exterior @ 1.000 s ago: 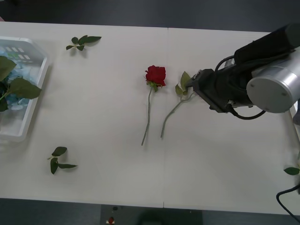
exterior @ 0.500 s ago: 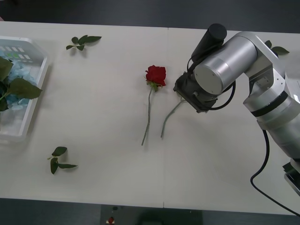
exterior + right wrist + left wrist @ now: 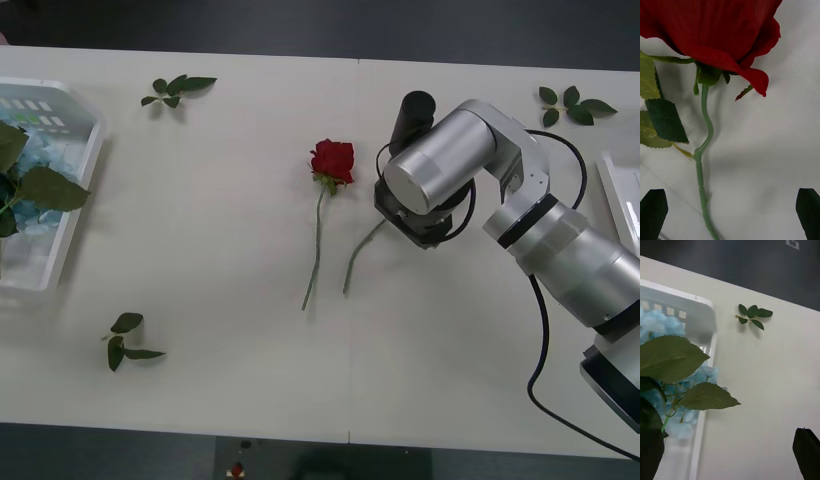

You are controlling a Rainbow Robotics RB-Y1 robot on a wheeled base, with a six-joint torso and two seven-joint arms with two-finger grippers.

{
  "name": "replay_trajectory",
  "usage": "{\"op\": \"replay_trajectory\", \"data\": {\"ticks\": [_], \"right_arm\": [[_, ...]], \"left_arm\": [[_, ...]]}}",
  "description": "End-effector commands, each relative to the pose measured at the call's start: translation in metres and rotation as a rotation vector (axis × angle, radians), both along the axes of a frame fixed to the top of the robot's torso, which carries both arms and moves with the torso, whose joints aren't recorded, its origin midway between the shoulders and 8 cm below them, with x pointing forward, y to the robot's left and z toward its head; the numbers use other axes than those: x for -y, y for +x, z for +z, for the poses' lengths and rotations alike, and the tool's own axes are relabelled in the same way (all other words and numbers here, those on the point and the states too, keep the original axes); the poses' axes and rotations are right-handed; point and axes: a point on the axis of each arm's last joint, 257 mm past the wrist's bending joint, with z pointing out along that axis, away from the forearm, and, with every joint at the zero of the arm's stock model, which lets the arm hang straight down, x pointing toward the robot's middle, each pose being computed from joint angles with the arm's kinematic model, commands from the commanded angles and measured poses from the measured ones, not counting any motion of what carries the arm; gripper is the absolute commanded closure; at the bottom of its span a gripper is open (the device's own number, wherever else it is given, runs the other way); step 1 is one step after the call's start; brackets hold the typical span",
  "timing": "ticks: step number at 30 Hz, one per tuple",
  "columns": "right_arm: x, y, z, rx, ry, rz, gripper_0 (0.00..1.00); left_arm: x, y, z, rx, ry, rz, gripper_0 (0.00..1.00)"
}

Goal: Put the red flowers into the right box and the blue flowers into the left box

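1. We are holding the right gripper (image 3: 730, 215) low over the table (image 3: 220, 230), right of centre, fingers spread wide with nothing between them but air; the rose (image 3: 715, 26) it is aiming at is lying flat, bloom towards the far side, its stem (image 3: 358, 258) trailing out towards the near edge.
2. The stem is running nearer one finger than the other; if we are closing off-centre, one pad may be nudging the stem sideways instead of pinching it, and the thin stem may be rolling free.
3. The stem is lying flush on the table; if we are dropping too far, the fingertips may be jamming on the surface; too high, and they may be closing on nothing.
4. The rose's leaves (image 3: 662, 116) are sitting just beside the grasp spot; we may be catching a leaf alone, which we judge would be slipping out during the lift.
5. A second rose (image 3: 332, 160) is lying just to the left; a swinging stem may be dragging it.
6. The right box (image 3: 612, 190) is at the far right edge; a loose pinch may be dropping the flower on the way.
7. The left gripper (image 3: 730, 459) is hovering spread over the left box (image 3: 711, 341), where the blue flowers (image 3: 658, 322) are lying; it is carrying nothing.
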Motion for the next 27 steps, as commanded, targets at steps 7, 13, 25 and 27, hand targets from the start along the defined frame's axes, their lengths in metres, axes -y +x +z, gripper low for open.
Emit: {"op": "replay_trajectory", "data": {"ticks": [7,13,25,27], "right_arm": [[-0.017,0.017,-0.003,0.038,-0.007,0.025,0.00],[-0.023,0.022,-0.008,0.042,-0.014,0.026,0.00],[-0.028,0.023,-0.016,0.038,-0.041,0.044,0.08],[-0.028,0.022,-0.017,0.038,-0.043,0.045,0.91]], "left_arm": [[0.072,0.047,0.024,0.017,0.003,-0.019,0.00],[0.138,0.076,0.008,0.019,0.024,-0.071,0.00],[0.244,0.093,-0.039,-0.070,0.211,-0.130,0.00],[0.261,0.095,-0.050,-0.068,0.262,-0.132,0.00]]}}
